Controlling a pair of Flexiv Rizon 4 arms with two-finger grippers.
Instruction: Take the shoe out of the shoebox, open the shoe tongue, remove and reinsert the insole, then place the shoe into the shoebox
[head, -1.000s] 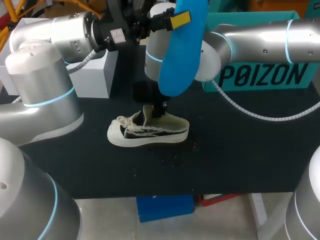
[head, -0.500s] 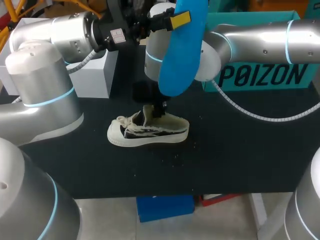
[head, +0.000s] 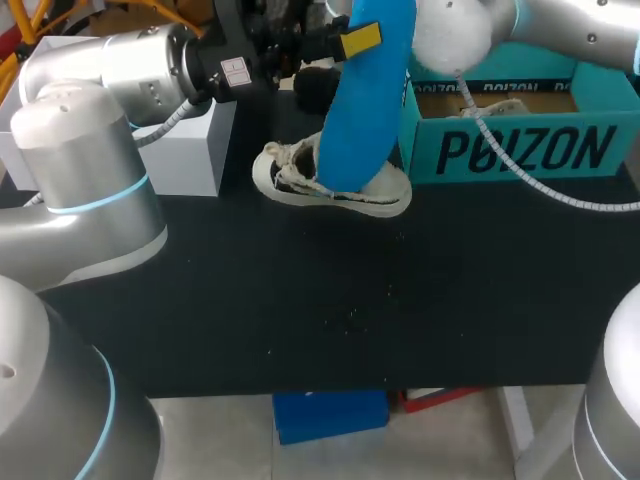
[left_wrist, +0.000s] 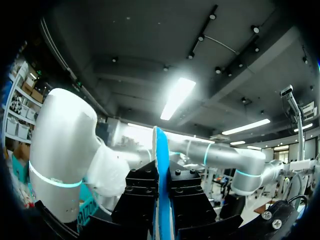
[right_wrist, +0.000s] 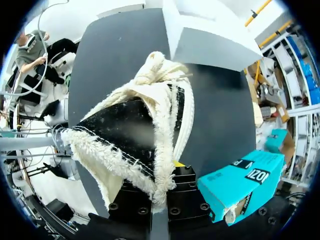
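- Shoe (head: 330, 185) is coming up off table (head: 300, 320) vs 1 s ago and shifting toward shoebox (head: 520, 150). It's now hanging just beside the box's near-left corner.
- Step, prob: insole (head: 365, 100) is out and reinsert is pending. Shoe isn't going in shoebox yet.
- Next move is likely calling for insole toe lined up w/ shoe opening, then a slide in.
- R gripper (right_wrist: 155, 197) is clamping shoe at its opening edge, fingers nearly together on the fabric.
- L gripper (left_wrist: 161, 200) is pinching blue insole edge-on, above shoe, left of shoebox.
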